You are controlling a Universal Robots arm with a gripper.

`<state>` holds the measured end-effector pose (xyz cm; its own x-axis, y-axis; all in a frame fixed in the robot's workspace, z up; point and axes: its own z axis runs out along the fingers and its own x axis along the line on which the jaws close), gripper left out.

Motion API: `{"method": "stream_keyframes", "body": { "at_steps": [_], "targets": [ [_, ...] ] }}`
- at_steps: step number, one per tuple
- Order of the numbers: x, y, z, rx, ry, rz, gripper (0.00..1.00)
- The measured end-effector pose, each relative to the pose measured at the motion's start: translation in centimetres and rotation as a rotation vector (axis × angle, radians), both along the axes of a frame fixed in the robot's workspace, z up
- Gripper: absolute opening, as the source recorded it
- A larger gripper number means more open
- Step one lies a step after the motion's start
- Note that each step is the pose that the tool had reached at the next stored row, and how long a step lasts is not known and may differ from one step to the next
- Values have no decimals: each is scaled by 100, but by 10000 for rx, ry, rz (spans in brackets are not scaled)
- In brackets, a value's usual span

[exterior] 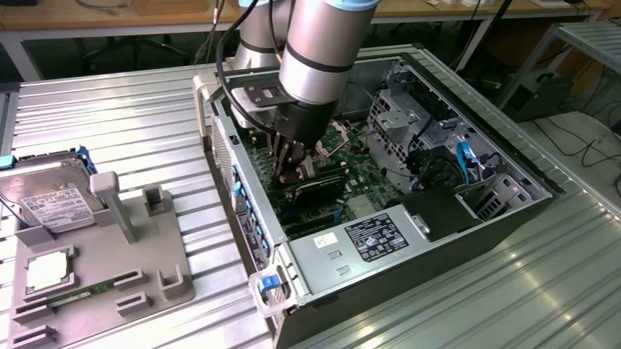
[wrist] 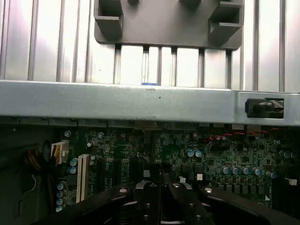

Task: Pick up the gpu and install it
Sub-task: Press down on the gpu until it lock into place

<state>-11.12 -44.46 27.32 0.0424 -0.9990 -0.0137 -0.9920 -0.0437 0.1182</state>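
One step is judged to be in hand, the installing: the end effector (exterior: 291, 171) is seen clenched inside the open computer case (exterior: 529, 190), just above the motherboard (wrist: 211, 150), and the gpu (exterior: 316, 190) is taken to be the dark card directly beneath it. Square alignment of card edge with slot is judged to be called for. The card is not pinched; whether it is already seated cannot be told, its lower edge being hidden.

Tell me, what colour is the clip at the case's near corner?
Blue clip, clearest in the exterior view.
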Motion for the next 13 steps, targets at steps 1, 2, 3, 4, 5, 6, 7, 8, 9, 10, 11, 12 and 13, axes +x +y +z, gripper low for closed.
{"method": "stream_keyframes", "body": {
  "at_steps": [1, 2, 3, 4, 5, 6, 7, 8, 9, 10, 11, 12, 13],
  "targets": [
    [0, 0, -5, -41, 1, 0, 11],
    [0, 0, -8, -89, 1, 0, 11],
    [1, 0, -10, -109, 0, 1, 11],
    [1, 0, -9, -118, -2, 1, 11],
    [0, 0, -7, -126, -4, 0, 11],
    [0, 5, -3, -153, -5, -1, 11],
    [-1, 14, 2, -182, -6, -2, 11],
    [0, 23, 6, -205, -9, 0, 11],
    [0, 32, 7, -223, -15, -1, 11],
    [0, 42, 8, -242, -23, -1, 11],
    [0, 48, 8, -250, -41, -1, 11],
    [-1, 50, 9, -252, -71, -1, 11],
    [-6, 51, 7, -252, -137, -1, 11]
  ]
}}
